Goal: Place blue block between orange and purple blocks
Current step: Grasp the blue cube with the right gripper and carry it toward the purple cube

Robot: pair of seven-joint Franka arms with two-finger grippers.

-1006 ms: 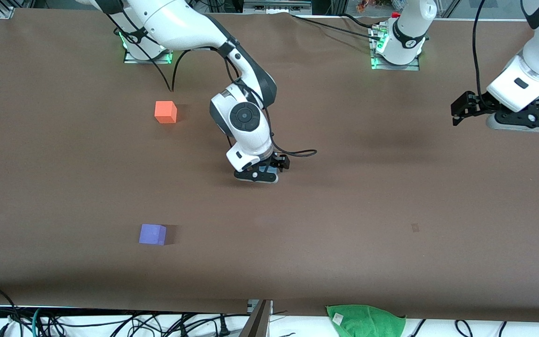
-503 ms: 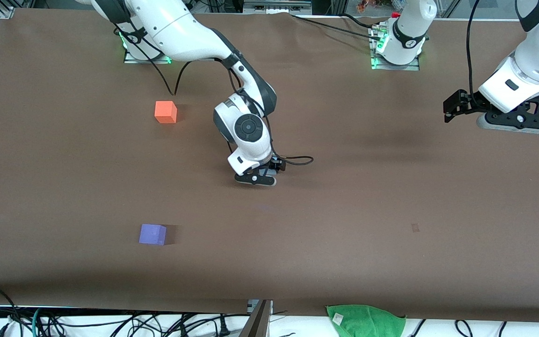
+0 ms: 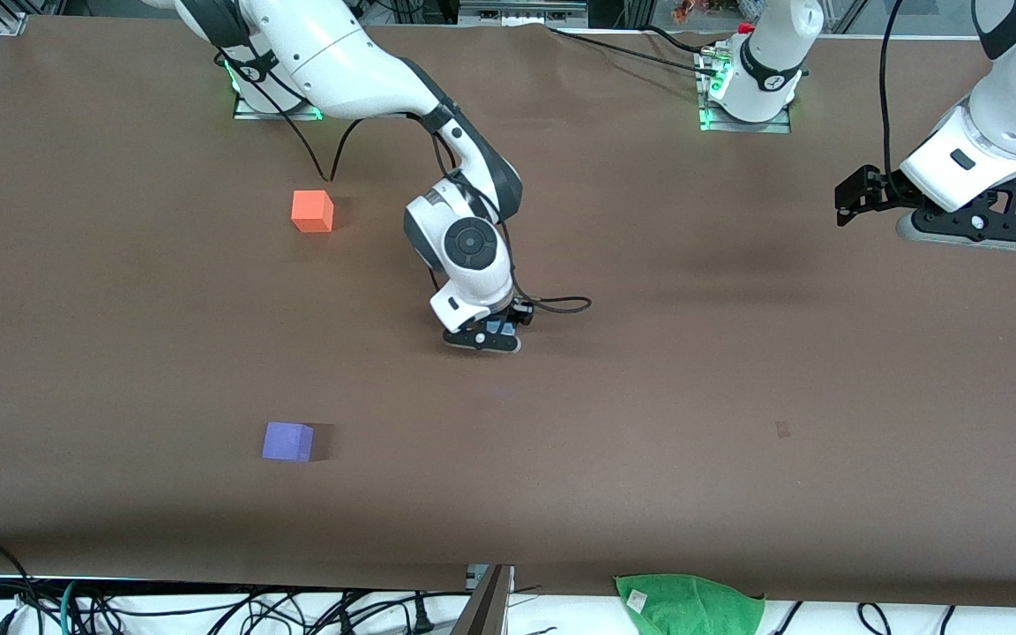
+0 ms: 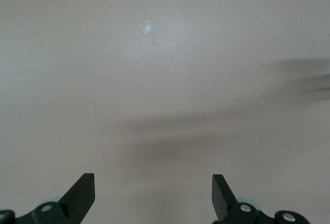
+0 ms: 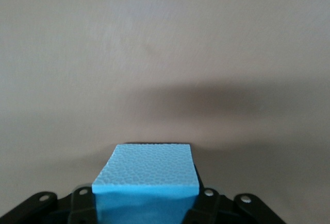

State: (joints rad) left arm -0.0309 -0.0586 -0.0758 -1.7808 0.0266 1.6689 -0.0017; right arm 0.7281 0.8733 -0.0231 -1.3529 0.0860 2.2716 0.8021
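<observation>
The orange block (image 3: 312, 211) sits near the right arm's base. The purple block (image 3: 287, 441) sits nearer the front camera, roughly in line with it. My right gripper (image 3: 483, 341) is low over the table's middle, beside the gap between those two cubes and toward the left arm's end. It is shut on the blue block (image 5: 146, 175), which fills the space between its fingers in the right wrist view; the hand partly hides the block in the front view. My left gripper (image 3: 967, 227) is open and empty, held up over the left arm's end of the table; it also shows in the left wrist view (image 4: 153, 185).
A green cloth (image 3: 689, 604) lies off the table's front edge, among cables. A small pale mark (image 3: 782, 429) is on the brown table cover, also in the left wrist view (image 4: 147, 27). The right arm's cable (image 3: 561, 304) loops beside its wrist.
My right gripper has sunk a little and closed on the blue block. My left gripper has drifted slightly toward the table's middle and the bases.
</observation>
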